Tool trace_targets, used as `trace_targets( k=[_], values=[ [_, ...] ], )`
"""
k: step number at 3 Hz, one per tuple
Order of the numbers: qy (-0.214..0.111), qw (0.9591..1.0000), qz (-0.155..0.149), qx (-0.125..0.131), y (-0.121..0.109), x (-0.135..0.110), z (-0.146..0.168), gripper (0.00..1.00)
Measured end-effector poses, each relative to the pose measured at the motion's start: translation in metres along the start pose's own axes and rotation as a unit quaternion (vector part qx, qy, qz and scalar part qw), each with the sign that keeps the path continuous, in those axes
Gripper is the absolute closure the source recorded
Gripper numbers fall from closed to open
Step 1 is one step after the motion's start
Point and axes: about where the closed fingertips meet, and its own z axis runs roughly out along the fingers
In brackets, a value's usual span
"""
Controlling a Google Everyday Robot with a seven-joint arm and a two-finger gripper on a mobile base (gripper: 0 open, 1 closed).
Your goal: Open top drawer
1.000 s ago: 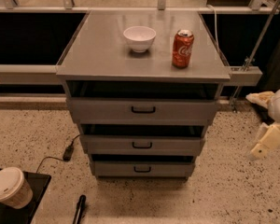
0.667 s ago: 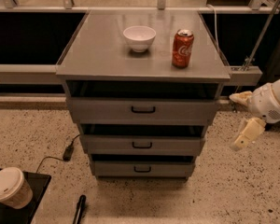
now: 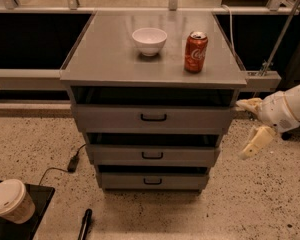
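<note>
Camera view has the gripper (image 3: 252, 125) at 3 o'clock from the top drawer (image 3: 190, 119), just beside it, jaws spread wide and holding nothing.

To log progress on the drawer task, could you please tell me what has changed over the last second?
The gripper has moved leftward in the picture, in from the right edge to just beside the cabinet, level with the top drawer. Its fingers are open and hold nothing. The top drawer, the bowl and the can stayed where they were.
</note>
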Motion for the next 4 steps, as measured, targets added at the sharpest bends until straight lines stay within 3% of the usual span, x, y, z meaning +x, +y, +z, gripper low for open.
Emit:
trace_targets(
  k=[1,2,3,4],
  values=[
    [-0.082,0.9949,-0.056,-0.015,-0.011,-0.043,0.053,0.00],
    [-0.082,0.9949,-0.056,-0.015,-0.012,-0.043,0.053,0.00],
    [-0.046,0.9965,-0.070,-0.006,-0.017,-0.046,0.064,0.00],
    [-0.019,0.9985,-0.042,0.029,-0.042,-0.062,0.089,0.00]
  ],
)
